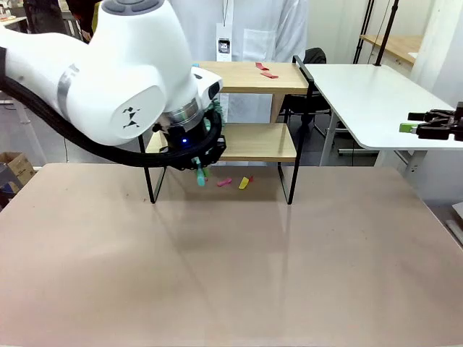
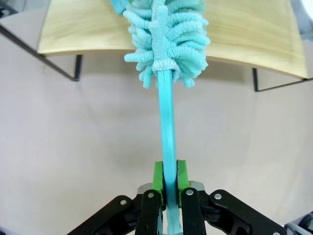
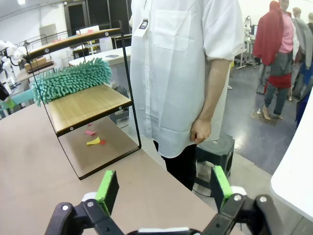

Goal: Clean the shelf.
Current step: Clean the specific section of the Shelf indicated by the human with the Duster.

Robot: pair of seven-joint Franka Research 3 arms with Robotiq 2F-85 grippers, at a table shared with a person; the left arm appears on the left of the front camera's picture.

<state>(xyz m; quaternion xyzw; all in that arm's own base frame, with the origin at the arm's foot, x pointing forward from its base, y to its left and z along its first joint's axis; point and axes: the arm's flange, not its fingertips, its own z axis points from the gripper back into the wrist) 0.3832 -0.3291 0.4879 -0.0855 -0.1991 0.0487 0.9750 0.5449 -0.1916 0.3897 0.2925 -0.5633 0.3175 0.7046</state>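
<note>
Clamps the left gripper (image 2: 169, 178) shut on the thin teal handle of a duster (image 2: 166, 39), green pads pressed against both sides of the stick. Rests the fluffy teal head of that duster on the lower board of the shelf (image 1: 257, 78), at 10 o'clock in the right wrist view. Holds the right gripper (image 3: 166, 188) spread wide with nothing between its pads, out at 3 o'clock in the front view, seen against a white table (image 1: 362, 94). Places the shelf at 12 o'clock on the tan table (image 1: 217, 260), near the far edge, black legs down on the surface, two light wood boards one over the other. Shows red scraps (image 1: 265, 71) on the upper board, toward its 1 o'clock corner, and a pink scrap (image 1: 224, 182) and a yellow scrap (image 1: 244, 183) lying just beside each other on the tan table under the lower board. Hides much of the shelf's left half in the front view behind the bulky white left arm (image 1: 123, 79). Puts a person (image 3: 181, 73) in a white shirt right behind the shelf at 12 o'clock, one hand (image 3: 200, 131) hanging at the side, a dark stool (image 3: 215, 147) near the legs. Opens beyond into a large room with more tables and clothed mannequins standing at 2 o'clock in the right wrist view.
</note>
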